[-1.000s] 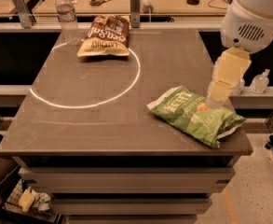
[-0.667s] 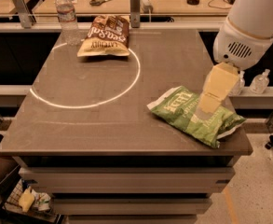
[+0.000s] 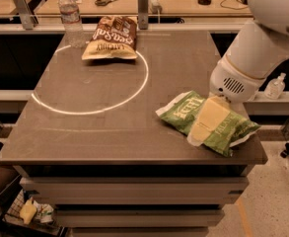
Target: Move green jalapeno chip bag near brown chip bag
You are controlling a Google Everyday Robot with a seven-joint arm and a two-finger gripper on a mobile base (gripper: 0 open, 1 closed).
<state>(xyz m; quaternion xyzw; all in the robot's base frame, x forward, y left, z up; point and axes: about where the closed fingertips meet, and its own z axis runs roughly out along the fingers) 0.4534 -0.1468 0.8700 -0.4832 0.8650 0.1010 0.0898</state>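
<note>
The green bag [image 3: 180,111] lies flat at the near right corner of the surface [image 3: 109,127] — well apart from the brown bag [image 3: 112,37] at the far edge, just beside a water bottle [image 3: 71,16]. The gripper [image 3: 199,134] is low over the green bag's middle — cannot tell how the jaws stand.

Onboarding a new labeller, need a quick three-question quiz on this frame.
1. True or false: the green jalapeno chip bag touches the brown chip bag.
2. The gripper is over: A) the green jalapeno chip bag, B) the brown chip bag, C) neither bag.
3. What clear object stands beside the brown chip bag?
Key: 1 false, far apart; 2 A; 3 the water bottle.
</note>
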